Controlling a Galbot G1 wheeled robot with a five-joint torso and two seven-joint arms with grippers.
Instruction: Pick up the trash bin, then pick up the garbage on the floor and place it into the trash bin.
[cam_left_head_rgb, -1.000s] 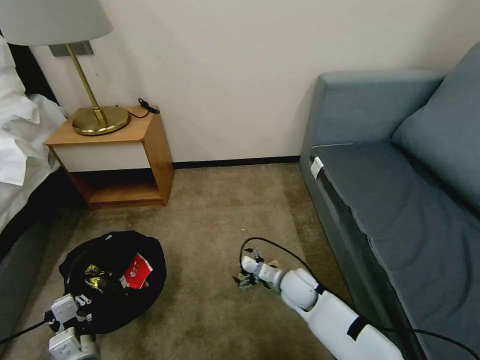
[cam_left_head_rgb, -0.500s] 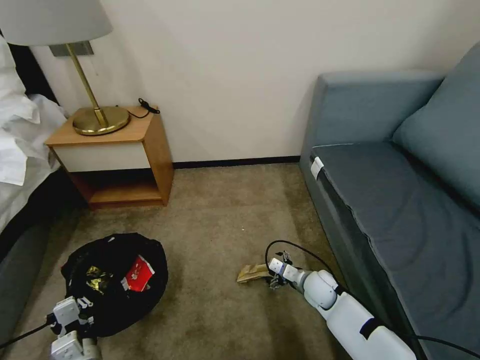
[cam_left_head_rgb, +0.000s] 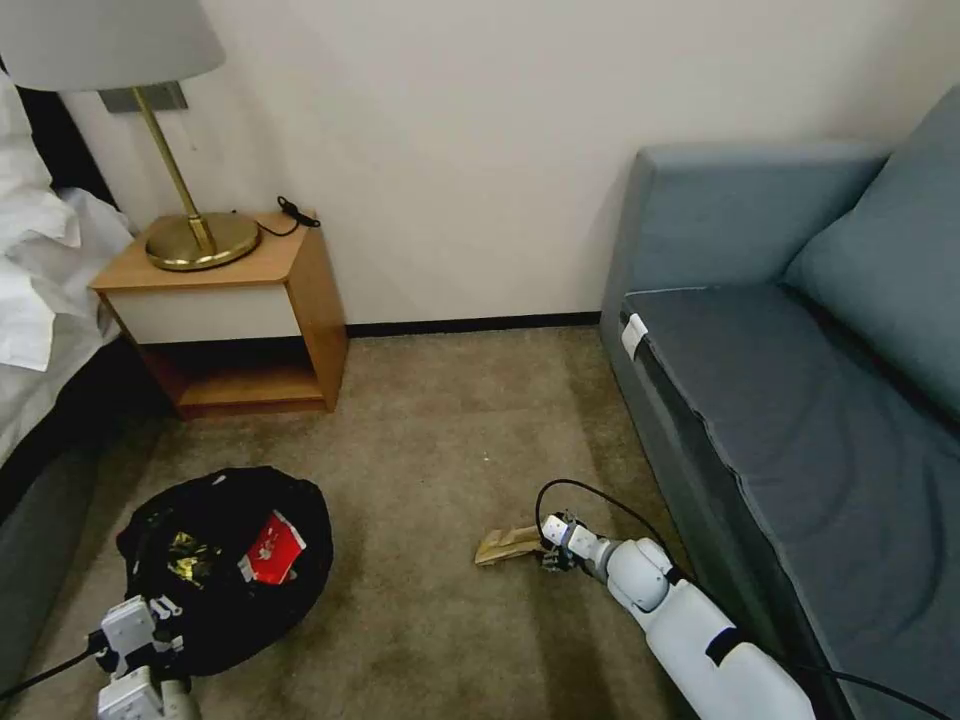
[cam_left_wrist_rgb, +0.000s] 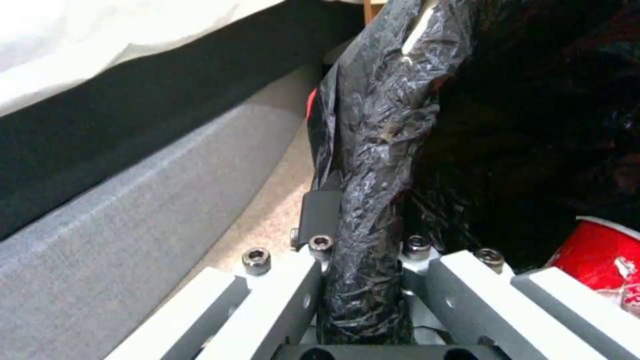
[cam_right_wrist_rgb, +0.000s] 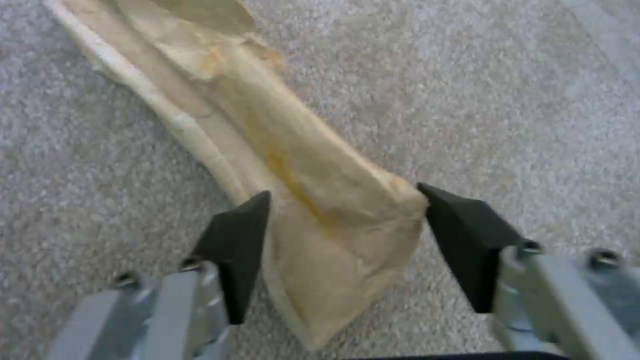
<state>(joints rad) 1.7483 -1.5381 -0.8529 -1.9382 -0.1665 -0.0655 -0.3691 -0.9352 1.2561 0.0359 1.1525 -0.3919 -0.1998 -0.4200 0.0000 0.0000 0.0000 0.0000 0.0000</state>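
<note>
Jaws: left gripper (cam_left_wrist_rgb: 360, 280) clamped on trash bin (cam_left_head_rgb: 225, 565) rim lower left; right gripper (cam_right_wrist_rgb: 347, 245) spread around tan paper (cam_right_wrist_rgb: 280, 165), not yet being squeezed; red packet (cam_left_head_rgb: 272, 547) already binned.

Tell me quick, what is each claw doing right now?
Left claw: shut on the rim of the trash bin.
Right claw: open, fingers either side of the tan paper on the carpet, not yet pinching it.

Soft, even indoor light, perhaps from overhead, leaves faint shadows on the carpet (cam_left_head_rgb: 440, 420) beside the sofa (cam_left_head_rgb: 780, 420), the head view bends lines at its edges, and both wrist views are blurred, with dull glare on the black bin bag (cam_left_wrist_rgb: 380, 150).
</note>
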